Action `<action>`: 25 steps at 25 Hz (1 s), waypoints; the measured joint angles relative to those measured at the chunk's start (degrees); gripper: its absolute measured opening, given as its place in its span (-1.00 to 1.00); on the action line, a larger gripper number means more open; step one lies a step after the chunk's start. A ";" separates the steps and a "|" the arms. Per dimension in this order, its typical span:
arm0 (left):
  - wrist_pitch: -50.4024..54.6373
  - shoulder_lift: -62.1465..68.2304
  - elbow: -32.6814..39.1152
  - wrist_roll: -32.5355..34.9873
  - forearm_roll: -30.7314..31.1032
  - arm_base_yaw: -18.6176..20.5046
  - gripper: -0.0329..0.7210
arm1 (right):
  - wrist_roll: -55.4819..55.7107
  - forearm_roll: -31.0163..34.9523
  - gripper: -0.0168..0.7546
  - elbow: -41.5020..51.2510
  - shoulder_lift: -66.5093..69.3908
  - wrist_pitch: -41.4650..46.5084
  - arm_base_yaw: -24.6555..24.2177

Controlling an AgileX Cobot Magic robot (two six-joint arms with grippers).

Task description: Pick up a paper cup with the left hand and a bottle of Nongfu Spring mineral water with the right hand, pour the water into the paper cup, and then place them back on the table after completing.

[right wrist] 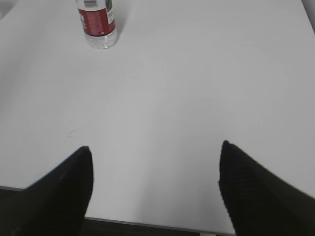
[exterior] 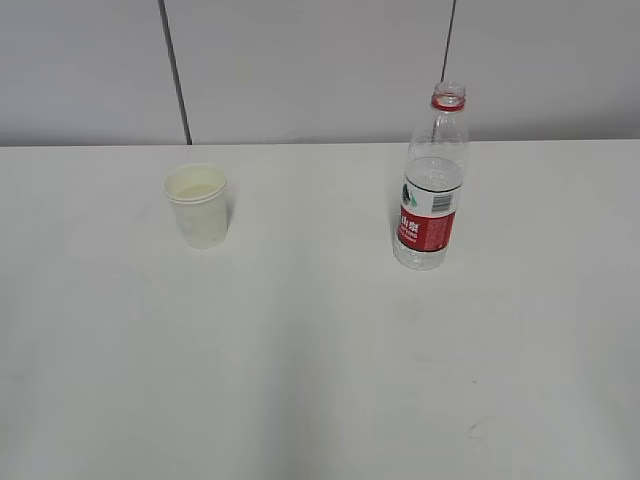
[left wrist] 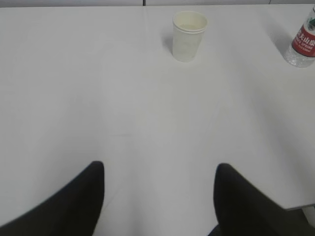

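Right, paper cup (exterior: 198, 205) stands upright at left of centre, uncapped water bottle (exterior: 432, 190) upright at right, well apart on the white table (exterior: 320, 380). My left hand (left wrist: 160, 196) and right hand (right wrist: 155, 189) hang spread apart, holding nothing.

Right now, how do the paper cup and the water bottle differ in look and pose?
The paper cup is short, opaque and off-white; the bottle is tall, clear plastic with a red label. The paper cup has a wide open mouth; the bottle narrows to a small neck with a red ring and no cap. The paper cup stands on the left, the bottle on the right. Both stand upright on the table, untouched.
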 joint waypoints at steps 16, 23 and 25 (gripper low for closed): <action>0.00 0.00 0.00 0.00 0.00 0.05 0.25 | 0.00 0.00 0.56 0.00 0.00 0.00 -1.76; 0.00 0.00 0.00 0.00 0.00 0.05 0.25 | 0.00 -0.69 0.56 0.00 0.00 0.00 -1.76; 0.00 0.00 0.00 0.00 0.00 0.05 0.25 | 0.00 -0.86 0.57 0.00 0.00 0.00 -1.76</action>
